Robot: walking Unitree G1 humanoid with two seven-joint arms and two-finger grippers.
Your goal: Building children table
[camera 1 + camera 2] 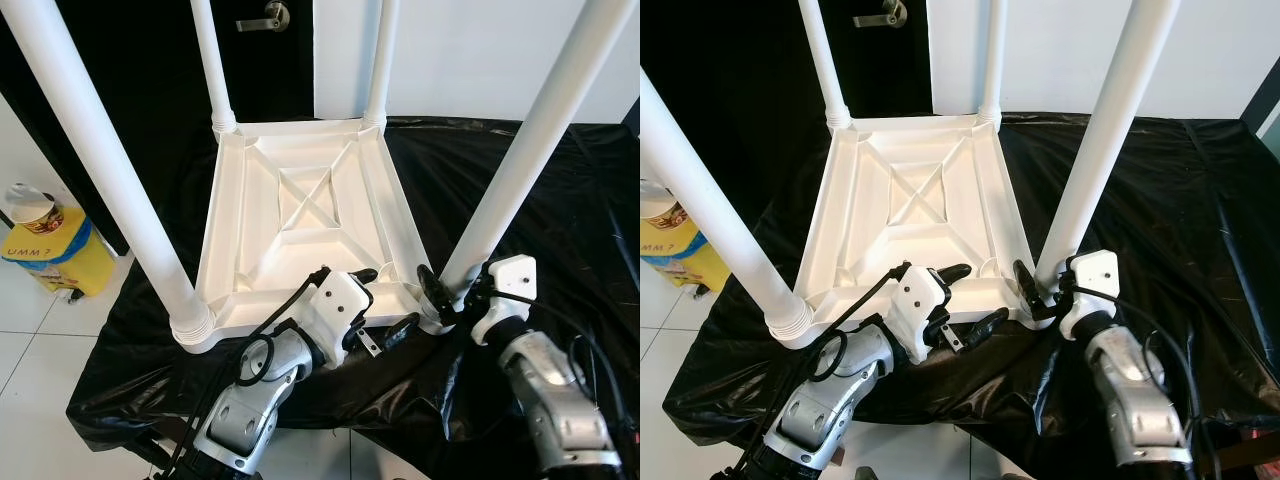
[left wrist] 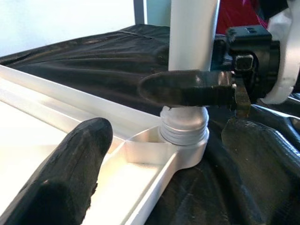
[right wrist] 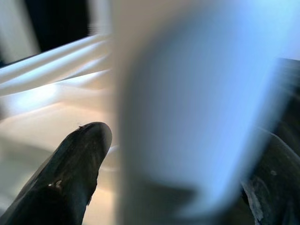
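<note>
Surface: black sheet [image 1: 560, 190] under everything.
Right gripper [image 1: 447, 293]: fingers open around the near-right leg [image 1: 520, 170], just above its threaded base.
Left gripper [image 1: 385, 305]: fingers apart, straddling the tabletop [image 1: 300, 215] rim beside that corner socket.
Tabletop: upside-down, legs upright.
Advice: twist squarely (cross-threading seems likely otherwise), left steadying the rim.

Silver arms, white wrists, black cables

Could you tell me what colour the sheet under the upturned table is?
Black, glossy sheet; clearest in the left eye view.
</note>
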